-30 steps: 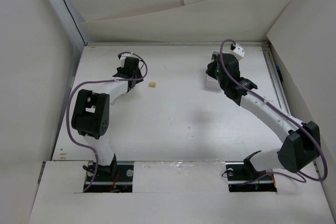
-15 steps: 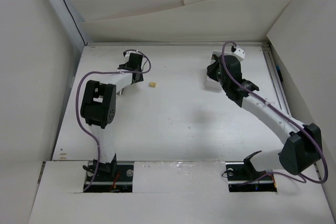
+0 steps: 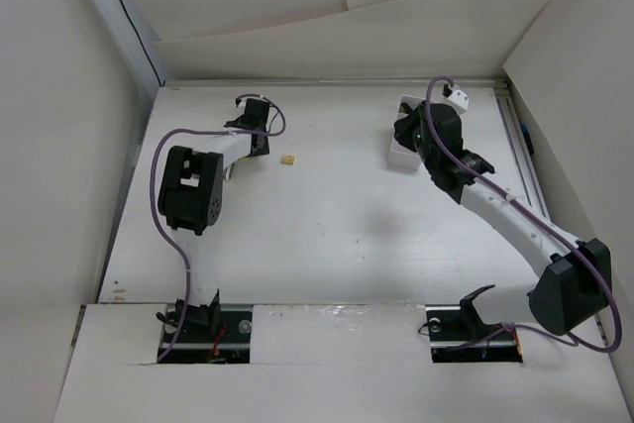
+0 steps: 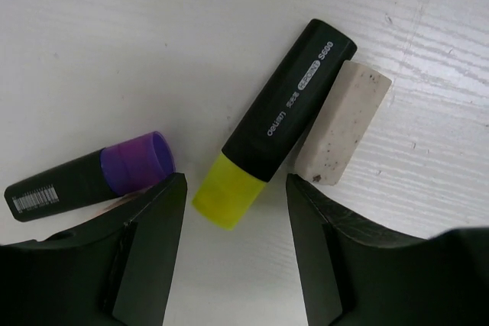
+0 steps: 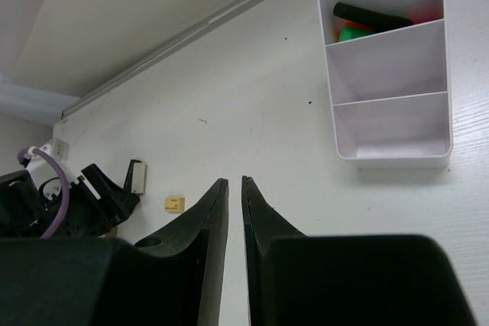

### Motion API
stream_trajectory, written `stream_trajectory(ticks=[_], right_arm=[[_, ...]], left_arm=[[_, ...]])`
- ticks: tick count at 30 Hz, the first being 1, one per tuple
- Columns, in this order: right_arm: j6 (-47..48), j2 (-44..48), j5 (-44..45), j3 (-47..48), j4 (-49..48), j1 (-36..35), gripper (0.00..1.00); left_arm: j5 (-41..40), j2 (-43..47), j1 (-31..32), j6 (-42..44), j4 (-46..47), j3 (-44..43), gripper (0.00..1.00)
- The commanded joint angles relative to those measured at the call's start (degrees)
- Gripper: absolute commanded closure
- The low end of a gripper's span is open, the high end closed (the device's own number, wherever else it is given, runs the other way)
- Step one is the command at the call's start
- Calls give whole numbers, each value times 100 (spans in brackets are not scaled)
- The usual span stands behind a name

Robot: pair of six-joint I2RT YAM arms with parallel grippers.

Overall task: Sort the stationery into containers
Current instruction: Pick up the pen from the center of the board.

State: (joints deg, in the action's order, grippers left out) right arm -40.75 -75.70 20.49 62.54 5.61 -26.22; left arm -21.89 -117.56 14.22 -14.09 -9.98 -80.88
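Note:
In the left wrist view a yellow highlighter with a black body lies on the table, its yellow cap between my open left gripper's fingertips. A purple highlighter lies to its left. A dirty white eraser block touches the yellow one's right side. The white three-compartment box holds a black-bodied marker and a green one in its far compartment. My right gripper is shut and empty, raised near the box. A tiny tan block lies between the arms.
Cardboard walls surround the table on the left, back and right. A metal rail runs along the right edge. The left gripper sits at the far left. The tan block also shows in the right wrist view.
The left arm has reached farther back and lowered its gripper over the markers. The right gripper has shifted slightly right beside the box.

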Motion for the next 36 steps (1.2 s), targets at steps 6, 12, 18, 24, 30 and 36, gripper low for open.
stream_trajectory(ticks=[6, 12, 18, 24, 30, 36], right_arm=[[-3, 152, -98, -76, -253, 20, 81], [-3, 205, -98, -76, -253, 20, 65], [-3, 310, -151, -128, -253, 73, 57], [-3, 241, -413, -128, -306, 134, 52], [199, -330, -1379, 152, -358, 187, 41], [252, -770, -2698, 355, -358, 239, 33]], left_arm=[[53, -136, -51, 213, -110, -376, 53], [176, 49, -51, 100, 22, 2, 64], [282, 277, -51, 46, -30, 204, 83], [352, 960, 54, -181, -145, 458, 85], [352, 2225, 178, -515, 4, 1047, 85], [1151, 3264, 502, -622, 819, 2075, 85]])
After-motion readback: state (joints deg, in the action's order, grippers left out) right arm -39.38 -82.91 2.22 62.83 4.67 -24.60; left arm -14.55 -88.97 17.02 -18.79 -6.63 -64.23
